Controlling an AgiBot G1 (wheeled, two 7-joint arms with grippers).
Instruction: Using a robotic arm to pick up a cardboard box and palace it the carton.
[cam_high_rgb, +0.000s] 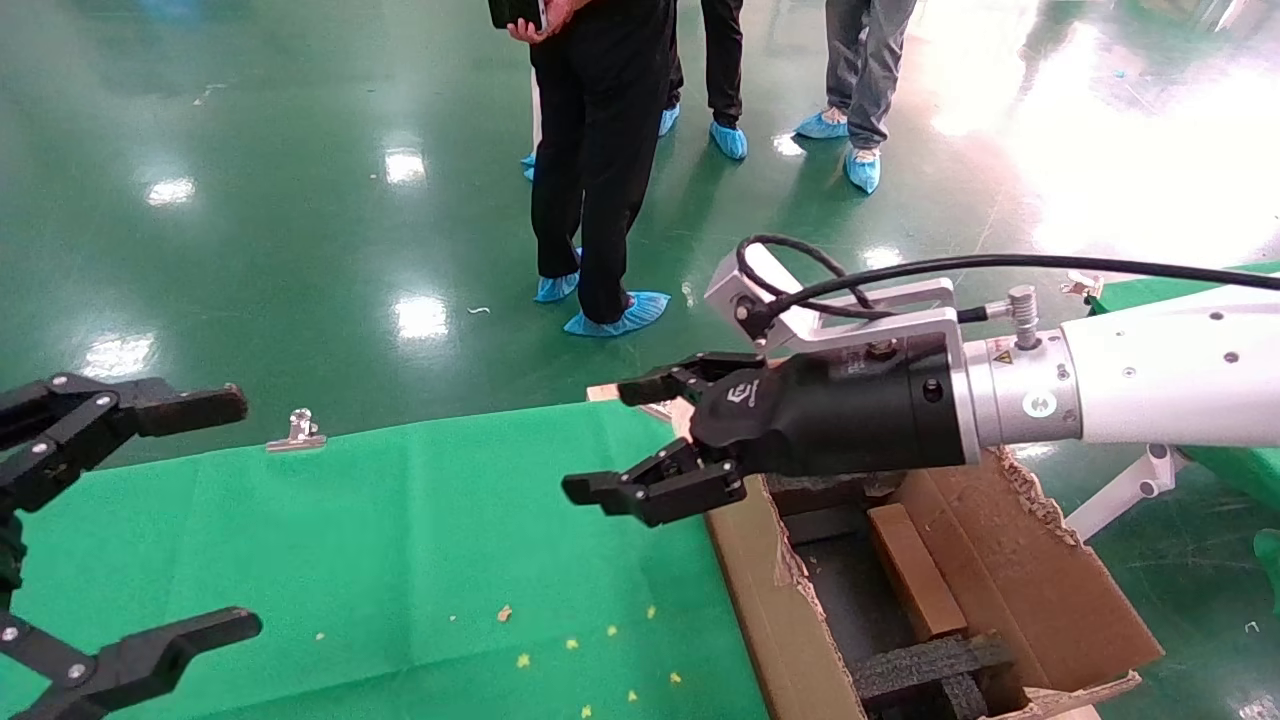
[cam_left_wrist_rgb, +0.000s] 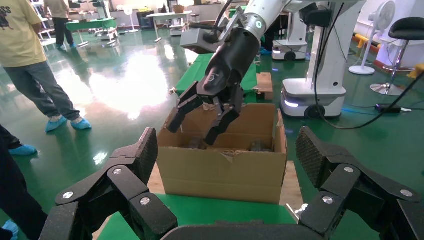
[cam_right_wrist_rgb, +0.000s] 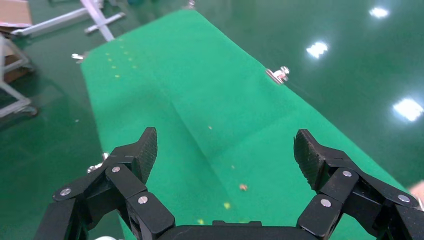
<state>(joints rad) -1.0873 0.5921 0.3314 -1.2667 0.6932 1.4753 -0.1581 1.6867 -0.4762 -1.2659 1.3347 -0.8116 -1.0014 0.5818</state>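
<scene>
The large brown carton (cam_high_rgb: 770, 600) with ragged flaps and black foam blocks (cam_high_rgb: 925, 665) stands at the right end of the green table; it also shows in the left wrist view (cam_left_wrist_rgb: 220, 170). A small oblong brown cardboard box (cam_high_rgb: 915, 585) lies inside the carton between the foam pieces. My right gripper (cam_high_rgb: 610, 438), on the white-jointed arm, is open and empty. It hovers above the carton's far-left corner, pointing out over the green cloth (cam_right_wrist_rgb: 226, 150). It also appears in the left wrist view (cam_left_wrist_rgb: 192, 131). My left gripper (cam_high_rgb: 235, 512) is open and empty at the table's far left (cam_left_wrist_rgb: 227, 150).
A green cloth (cam_high_rgb: 420, 540) covers the table, held by a metal clip (cam_high_rgb: 298, 430) at its far edge, with small yellow crumbs (cam_high_rgb: 575, 645) near the front. Several people in blue shoe covers (cam_high_rgb: 610, 315) stand beyond the table. Another robot base (cam_left_wrist_rgb: 312, 95) stands behind the carton.
</scene>
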